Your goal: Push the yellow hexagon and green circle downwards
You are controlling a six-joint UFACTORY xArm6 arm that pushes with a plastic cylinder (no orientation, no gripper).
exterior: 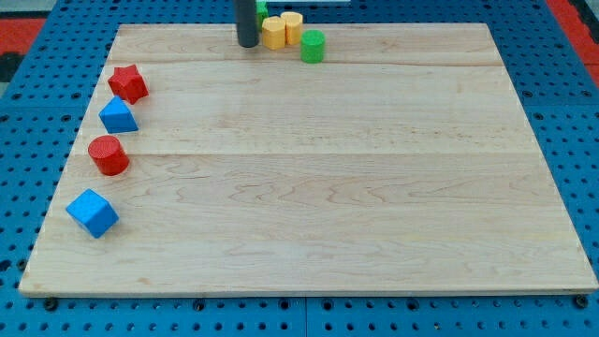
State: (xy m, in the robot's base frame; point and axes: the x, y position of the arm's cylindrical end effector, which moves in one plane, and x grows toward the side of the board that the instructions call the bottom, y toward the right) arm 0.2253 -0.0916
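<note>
**Rod tip at the top edge, beside the yellow and green blocks**

A pale wooden worktop (309, 187) fills the view, resting on a blue perforated base (562, 112). At its 12 o'clock edge stands a tight cluster: a yellow hexagon block (273, 33), a yellow cylinder block (292, 25) touching it at about 2 o'clock, and a green circle block (313, 46) just beside them at about 4 o'clock. A small green block (262, 8) peeks out behind the rod; its shape cannot be made out.

The arm has no jaws, only a dark rod, whose tip (247, 44) sits at the hexagon's 9 o'clock, touching or nearly so.

To do the step well, the tip probably needs to travel round to the cluster's 12 o'clock side, then push towards 6 o'clock through each block's centre, or the blocks may slip sideways.

Along the 9 o'clock edge, well apart, lie a red star block (128, 83), a blue triangular block (118, 115), a red cylinder block (109, 155) and a blue cube block (92, 212).
</note>
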